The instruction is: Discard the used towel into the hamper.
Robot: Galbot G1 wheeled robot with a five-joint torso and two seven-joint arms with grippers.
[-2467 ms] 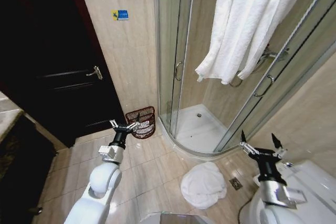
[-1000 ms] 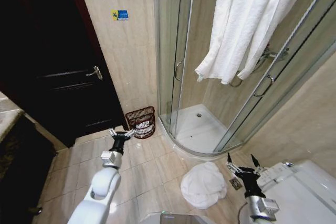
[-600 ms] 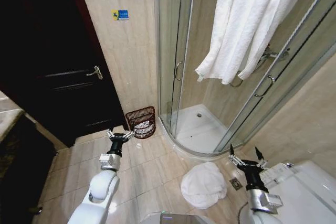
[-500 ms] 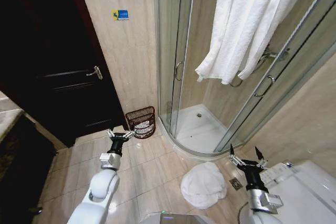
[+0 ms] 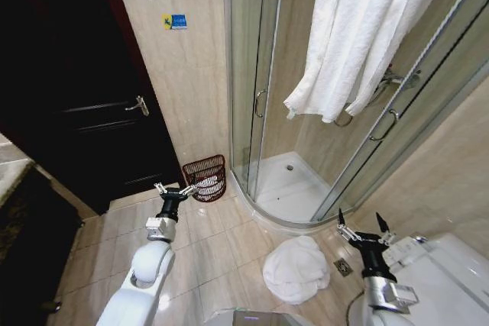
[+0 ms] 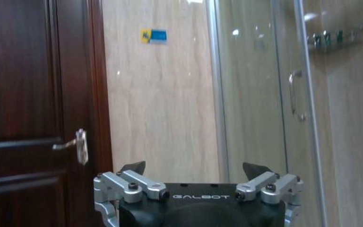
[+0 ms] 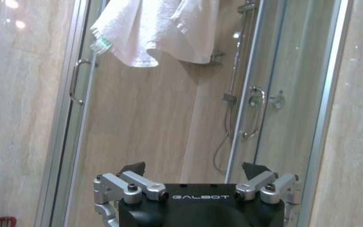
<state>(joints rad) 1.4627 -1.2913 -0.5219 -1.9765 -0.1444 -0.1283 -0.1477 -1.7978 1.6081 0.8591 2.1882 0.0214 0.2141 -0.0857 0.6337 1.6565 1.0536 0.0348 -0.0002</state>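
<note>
A Galbot G1 stands in a tiled bathroom with a crumpled white towel (image 5: 296,268) lying on the floor at near centre-right, just outside the curved shower enclosure (image 5: 290,181). The hamper (image 5: 206,177), a dark red-brown wire basket, sits on the floor farther off against the beige wall, between the dark door (image 5: 84,112) and the shower's glass. The left gripper (image 5: 173,191) hangs just in front of the hamper, its fingers spread open and holding nothing. The right gripper (image 5: 364,234) is raised at the near right, beside the white toilet (image 5: 451,280) and to the right of the towel, its fingers likewise apart and empty. Another white towel (image 5: 367,28) hangs high over the shower.

Judging by the scene, the pickup is not yet done: the towel lies untouched, well apart from the hamper. The next move appears to call for the right gripper to come down and left onto the heap and close on a fold of cloth.
</note>
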